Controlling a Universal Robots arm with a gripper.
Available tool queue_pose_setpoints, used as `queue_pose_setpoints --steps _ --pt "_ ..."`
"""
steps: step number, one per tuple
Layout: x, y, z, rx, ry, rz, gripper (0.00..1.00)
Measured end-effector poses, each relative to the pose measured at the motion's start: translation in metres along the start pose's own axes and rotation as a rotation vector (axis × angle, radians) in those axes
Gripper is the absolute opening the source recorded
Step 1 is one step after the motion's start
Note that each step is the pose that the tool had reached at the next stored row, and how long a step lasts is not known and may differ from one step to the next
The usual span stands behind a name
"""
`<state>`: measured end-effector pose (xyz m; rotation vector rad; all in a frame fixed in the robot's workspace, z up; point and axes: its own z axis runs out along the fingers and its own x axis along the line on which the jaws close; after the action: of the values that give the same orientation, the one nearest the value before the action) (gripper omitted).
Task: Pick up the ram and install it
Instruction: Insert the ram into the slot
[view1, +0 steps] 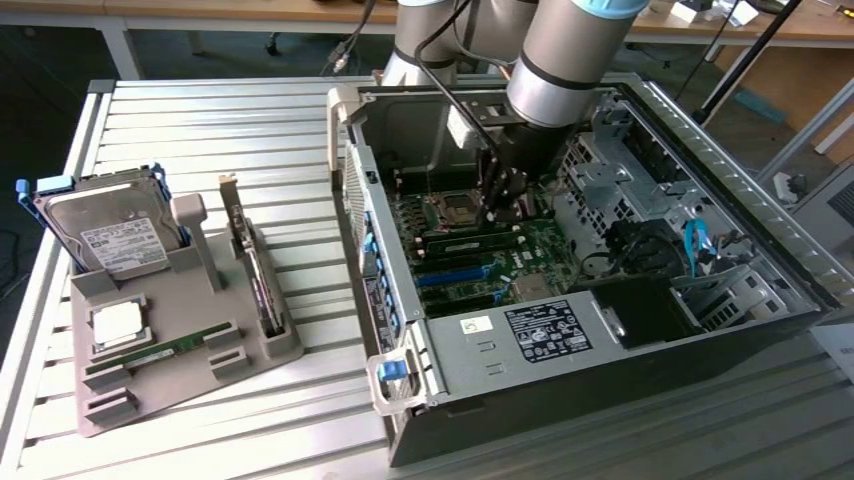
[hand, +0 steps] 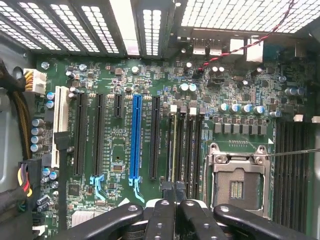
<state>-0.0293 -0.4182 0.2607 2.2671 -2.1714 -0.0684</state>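
The gripper (hand: 175, 192), fingers closed, hovered over the motherboard's memory slots (hand: 184, 145) inside the computer case (view1: 534, 340); a ram stick (view1: 470, 245) already sat seated.

Open computer case (view1: 627, 340) on slatted table (view1: 200, 110); hard drive (view1: 114, 235) upright in grey holder (view1: 147, 385); blue slot (hand: 135, 137) on motherboard (hand: 165, 100).
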Motion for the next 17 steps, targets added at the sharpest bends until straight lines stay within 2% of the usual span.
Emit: queue_pose_setpoints --steps 2,3,7,10,13,17 --pt "0.0 0.0005 0.0004 0.0309 0.001 -0.001 0.11" --pt "0.0 0.0005 0.0005 0.0359 0.0012 -0.001 0.11" --pt "0.0 0.0004 0.0004 0.036 0.0014 -0.002 0.11" --pt "0.0001 -0.0001 0.0004 0.0349 0.0019 -0.035 0.11" --pt "0.0001 -0.0007 0.0004 0.0347 0.0019 -0.041 0.11" --pt "0.0004 -0.0083 0.0001 0.0321 0.0017 -0.041 0.11"
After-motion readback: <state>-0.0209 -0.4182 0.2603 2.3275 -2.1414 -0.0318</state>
